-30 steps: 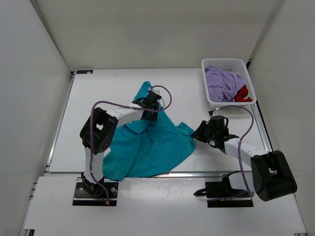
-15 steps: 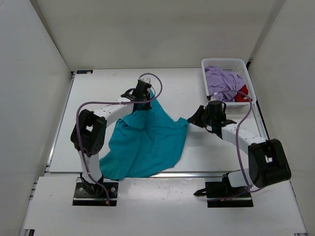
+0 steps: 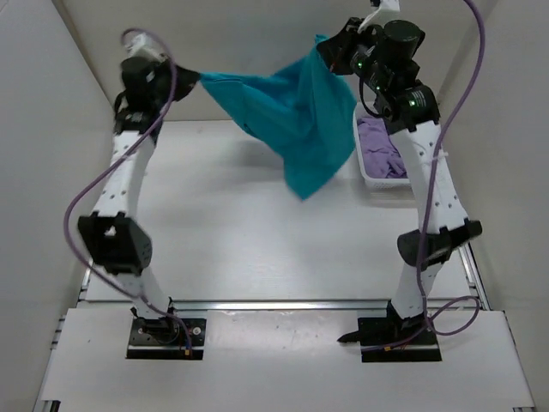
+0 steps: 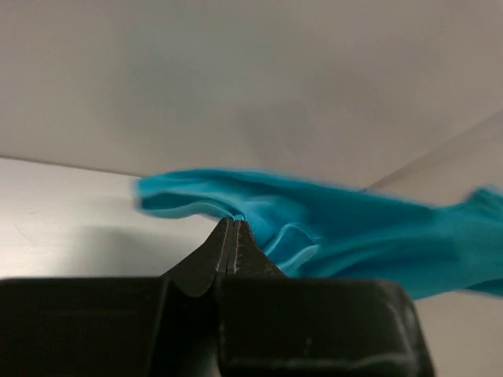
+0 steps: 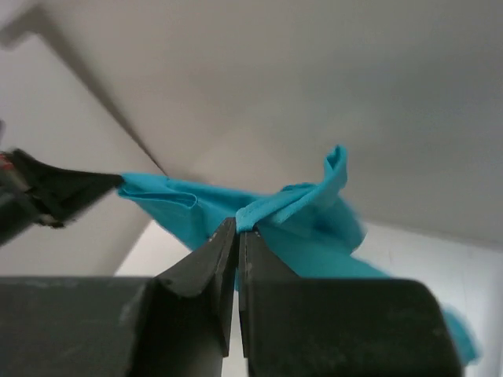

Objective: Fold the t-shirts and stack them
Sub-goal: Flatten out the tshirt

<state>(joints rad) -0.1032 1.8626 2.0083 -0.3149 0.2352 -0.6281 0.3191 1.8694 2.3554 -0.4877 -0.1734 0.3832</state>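
**Status: two-point hold, airborne**

Left gripper point(image 4: 234, 224): jaws pinched tight on an edge of the teal-turquoise soft cloth t-shirt point(image 3: 287, 107). Right gripper point(image 5: 238, 225): jaws clamped on a bunched fold of it. Shirt hangs stretched between them, above the white table point(image 3: 240, 232). Lavender cloth t-shirt point(image 3: 382, 142) lies in white plastic lattice basket point(image 3: 375, 183).

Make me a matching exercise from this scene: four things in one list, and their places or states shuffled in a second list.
Things:
1 teal t-shirt
2 lavender t-shirt
3 white basket
4 left end effector

Places or states:
A lies inside the basket
B shut on a cloth edge
C held up in the air, spread out
D sits on the table, far right

Pairs: 1-C, 2-A, 3-D, 4-B
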